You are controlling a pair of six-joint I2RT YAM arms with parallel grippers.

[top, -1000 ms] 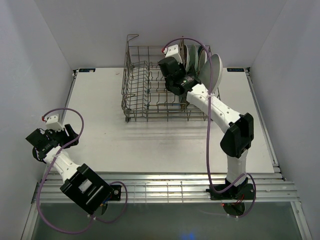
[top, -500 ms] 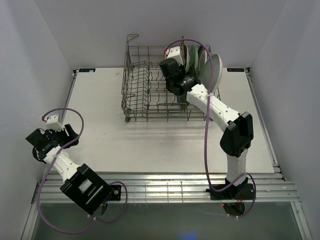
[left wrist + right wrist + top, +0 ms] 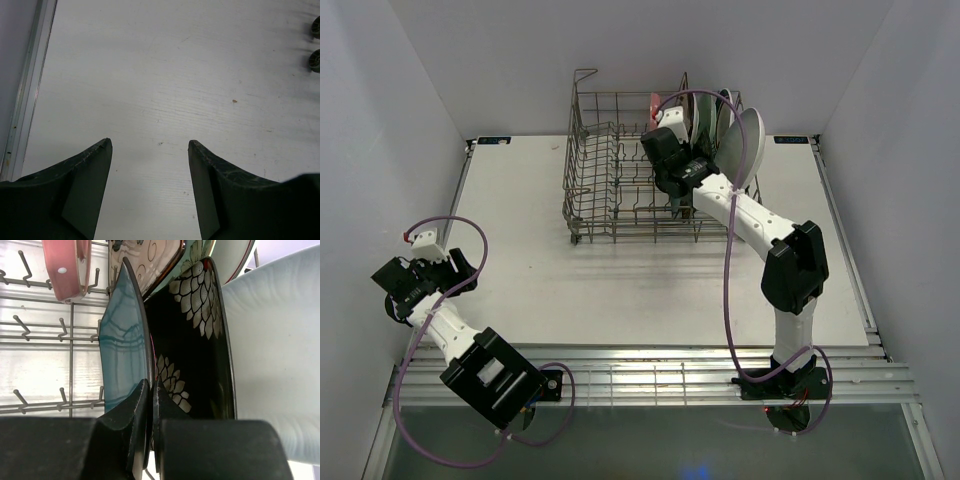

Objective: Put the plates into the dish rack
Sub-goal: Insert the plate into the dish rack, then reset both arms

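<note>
The grey wire dish rack (image 3: 610,170) stands at the back of the table. My right gripper (image 3: 672,170) reaches into its right end. In the right wrist view the gripper (image 3: 151,385) is shut on the rim of the dark teal plate (image 3: 122,345), which stands upright between tines. Right of it stand a black floral square plate (image 3: 192,340) and the large white oval plate (image 3: 275,355), which also shows from above (image 3: 745,145). A pink dotted plate (image 3: 65,265) and a cream floral plate (image 3: 150,260) stand behind. My left gripper (image 3: 465,266) is open and empty (image 3: 150,145) over bare table.
The rack's left half holds only bare tines (image 3: 40,330). Two rack wheels (image 3: 315,44) show at the right edge of the left wrist view. White walls close in the table on three sides. A metal rail (image 3: 650,375) runs along the near edge.
My right gripper has shifted slightly nearer and lower in the rack with the teal plate, uncovering a pink plate behind it. The left arm has not moved.
</note>
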